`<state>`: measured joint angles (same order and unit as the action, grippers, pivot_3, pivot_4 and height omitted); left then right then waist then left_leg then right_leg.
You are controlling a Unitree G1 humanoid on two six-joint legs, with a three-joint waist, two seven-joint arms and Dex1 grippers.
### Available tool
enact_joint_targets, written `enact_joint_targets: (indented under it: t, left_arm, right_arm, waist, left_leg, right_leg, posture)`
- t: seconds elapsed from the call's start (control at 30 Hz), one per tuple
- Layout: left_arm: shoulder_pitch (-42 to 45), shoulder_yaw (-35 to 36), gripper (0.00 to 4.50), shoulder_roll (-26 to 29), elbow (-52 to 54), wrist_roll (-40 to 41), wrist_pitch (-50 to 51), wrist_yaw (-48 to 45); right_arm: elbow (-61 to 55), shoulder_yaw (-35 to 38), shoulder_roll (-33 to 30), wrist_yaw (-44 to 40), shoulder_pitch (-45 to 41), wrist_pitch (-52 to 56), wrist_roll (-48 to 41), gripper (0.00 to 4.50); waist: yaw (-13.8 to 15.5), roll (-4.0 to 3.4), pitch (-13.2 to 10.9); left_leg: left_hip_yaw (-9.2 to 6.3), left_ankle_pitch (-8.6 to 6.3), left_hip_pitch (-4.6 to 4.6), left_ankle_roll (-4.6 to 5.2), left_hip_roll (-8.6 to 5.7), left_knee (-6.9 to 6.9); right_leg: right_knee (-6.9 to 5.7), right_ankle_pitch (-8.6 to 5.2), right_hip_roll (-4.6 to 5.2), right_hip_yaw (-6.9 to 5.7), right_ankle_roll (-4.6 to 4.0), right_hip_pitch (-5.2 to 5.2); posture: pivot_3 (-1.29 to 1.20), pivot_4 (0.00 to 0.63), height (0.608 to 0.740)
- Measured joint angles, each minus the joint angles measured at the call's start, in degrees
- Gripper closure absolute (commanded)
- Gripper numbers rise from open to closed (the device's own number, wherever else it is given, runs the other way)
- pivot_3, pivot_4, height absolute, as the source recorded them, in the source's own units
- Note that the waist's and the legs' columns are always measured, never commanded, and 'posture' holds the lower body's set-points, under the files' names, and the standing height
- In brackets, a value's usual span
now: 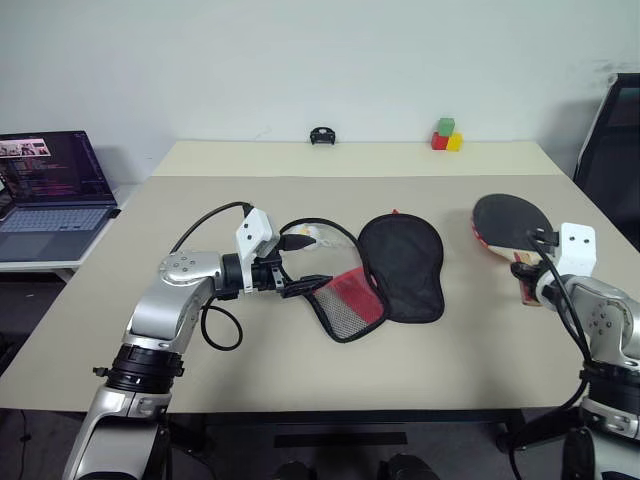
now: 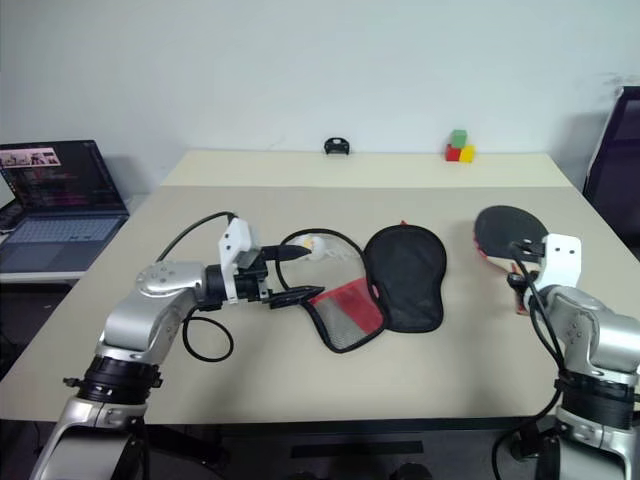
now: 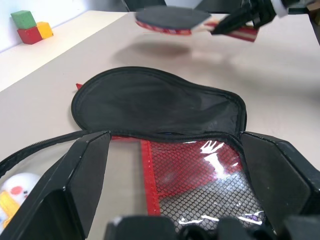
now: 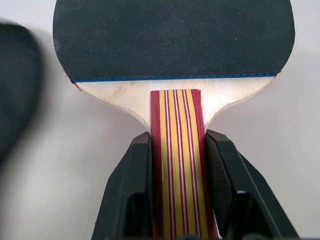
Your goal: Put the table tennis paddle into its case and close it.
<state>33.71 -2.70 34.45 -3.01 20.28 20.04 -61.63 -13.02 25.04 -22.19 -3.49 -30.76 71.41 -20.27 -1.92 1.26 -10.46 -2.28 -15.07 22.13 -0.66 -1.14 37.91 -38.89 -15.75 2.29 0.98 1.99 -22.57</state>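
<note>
Paddle (image 4: 172, 40) sits clamped by its striped handle between the two fingers of the right gripper (image 4: 175, 190), its black blade pointing away from the wrist and raised off the table (image 1: 300, 390). Well off to that gripper's left, the case (image 1: 385, 280) lies unzipped and flat, just ahead of the left gripper (image 2: 295, 275), whose fingers stand spread apart at its mesh flap.

The two head views look forward and down over the table (image 1: 300, 360). The left wrist view looks close along its fingers (image 3: 85, 175) at the case (image 3: 160, 107). The right wrist view sits just behind the paddle (image 4: 175, 45), which the head views share.
</note>
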Motion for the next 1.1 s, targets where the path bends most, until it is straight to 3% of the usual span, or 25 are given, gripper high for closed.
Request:
enact_joint_targets:
  t: [0.2, 0.33, 1.1]
  left_arm:
    - [-0.68, 0.56, 0.00, 0.01, 1.31, 0.08, 0.99, 0.88]
    - [-0.90, 0.71, 0.00, 0.01, 1.58, 0.08, 1.20, 1.11]
    - [-3.68, 1.03, 0.00, 0.73, 5.46, 1.01, 3.37, 2.45]
  right_arm:
    - [-7.64, -3.73, 15.65, 5.66, -1.74, 7.41, -1.13, 3.42]
    - [-7.08, -6.19, 19.84, 7.78, -3.10, 6.77, -0.38, 3.42]
    - [1.53, -13.60, 20.41, 6.30, -0.46, -2.57, 3.85, 3.42]
  waist:
    - [0.10, -0.02, -0.01]
    - [0.31, -0.03, -0.01]
    - [0.01, -0.03, -0.01]
  left_leg:
    - [-0.03, 0.01, 0.48, -0.02, -0.05, 0.05]
    - [-0.05, 0.02, 0.82, -0.03, -0.10, 0.08]
    - [-0.04, 0.01, 0.77, -0.02, -0.08, 0.05]
  right_leg:
    - [-0.13, -0.01, 0.00, -0.04, -0.05, -0.50]
    - [-0.08, 0.00, 0.00, -0.09, -0.06, -0.79]
    - [-0.09, -0.01, -0.01, -0.06, -0.07, -0.80]
  posture:
    - [0.00, 0.150, 0.740]
    - [0.00, 0.150, 0.740]
    - [0.00, 0.150, 0.740]
